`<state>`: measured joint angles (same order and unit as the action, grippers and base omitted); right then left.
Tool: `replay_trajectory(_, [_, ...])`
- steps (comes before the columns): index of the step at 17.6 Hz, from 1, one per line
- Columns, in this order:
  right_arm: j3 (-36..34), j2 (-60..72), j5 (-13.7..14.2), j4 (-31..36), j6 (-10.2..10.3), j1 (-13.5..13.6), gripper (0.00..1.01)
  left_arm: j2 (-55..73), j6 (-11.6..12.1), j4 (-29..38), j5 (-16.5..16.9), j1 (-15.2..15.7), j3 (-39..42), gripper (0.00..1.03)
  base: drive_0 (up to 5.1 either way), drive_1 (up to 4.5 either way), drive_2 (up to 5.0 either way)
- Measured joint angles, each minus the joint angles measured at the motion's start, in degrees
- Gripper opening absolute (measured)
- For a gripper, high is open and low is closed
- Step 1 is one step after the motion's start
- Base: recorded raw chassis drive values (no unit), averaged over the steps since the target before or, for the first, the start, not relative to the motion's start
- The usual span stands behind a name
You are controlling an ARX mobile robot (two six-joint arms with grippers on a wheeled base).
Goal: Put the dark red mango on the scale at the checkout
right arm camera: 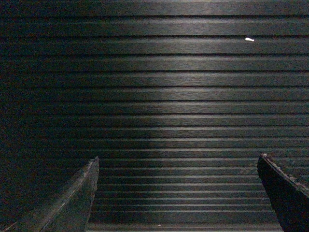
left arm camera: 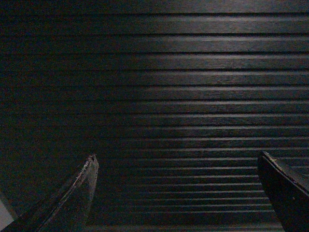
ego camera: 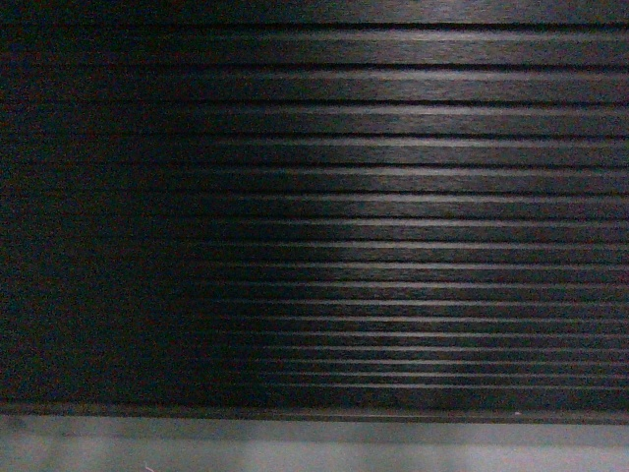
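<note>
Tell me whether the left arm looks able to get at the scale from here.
Probably not. No view shows the scale or the counter top; all three face the checkout's ribbed front panel. The left claw hangs open and empty before those ribs, so the arm would likely need raising first.

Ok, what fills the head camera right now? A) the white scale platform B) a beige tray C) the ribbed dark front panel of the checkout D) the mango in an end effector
C: the head view shows only the checkout front, dark horizontal ribs above a grey plinth strip; no mango or scale shows, and both end effectors, left and right, hang open and empty.
</note>
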<state>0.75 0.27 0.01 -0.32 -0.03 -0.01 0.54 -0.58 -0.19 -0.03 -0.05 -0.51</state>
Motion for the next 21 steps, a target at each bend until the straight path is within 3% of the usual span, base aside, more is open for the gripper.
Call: replay_trajectory(21, [0.0,0.0,0.0,0.1,-0.1,0.0,0.98,0.0,0.3,0.0,-0.1,0.0,0.0,0.98,0.0,0.0,0.0])
